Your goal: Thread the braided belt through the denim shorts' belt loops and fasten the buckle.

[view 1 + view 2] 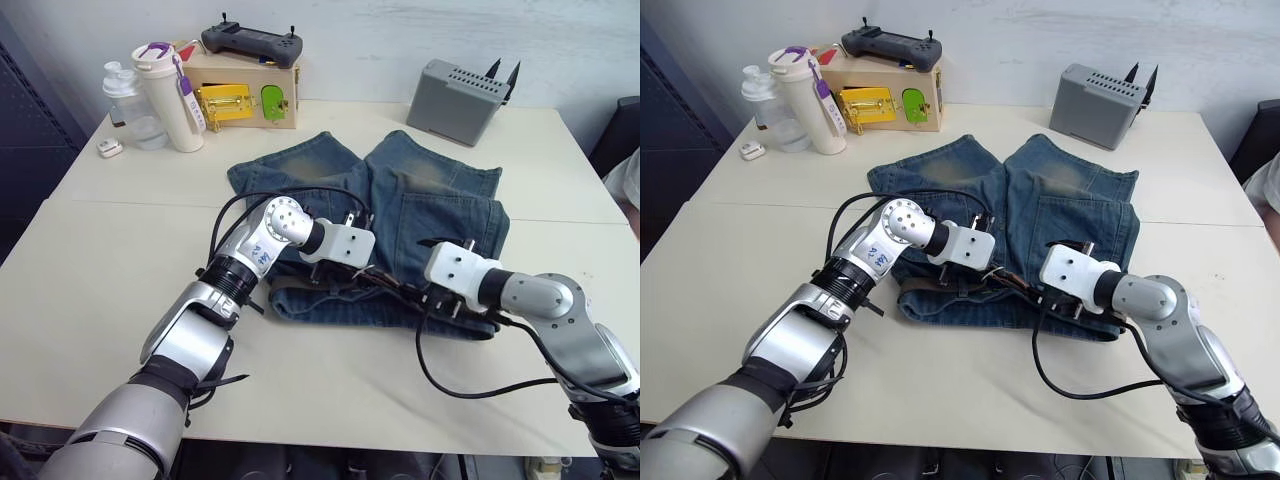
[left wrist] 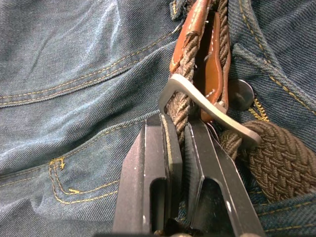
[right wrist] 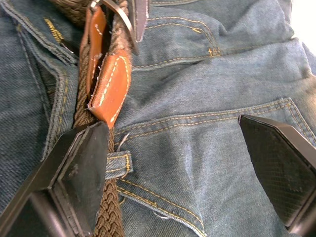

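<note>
Up close, left pincer (image 2: 178,148) nipping braided belt (image 2: 181,106) — right pincer (image 3: 180,158) agape.

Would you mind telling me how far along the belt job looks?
The braided belt already runs under a belt loop on the denim shorts. In hand: the left end effector grips the belt at the buckle; the right end effector is open. Fastening looks unfinished.
</note>
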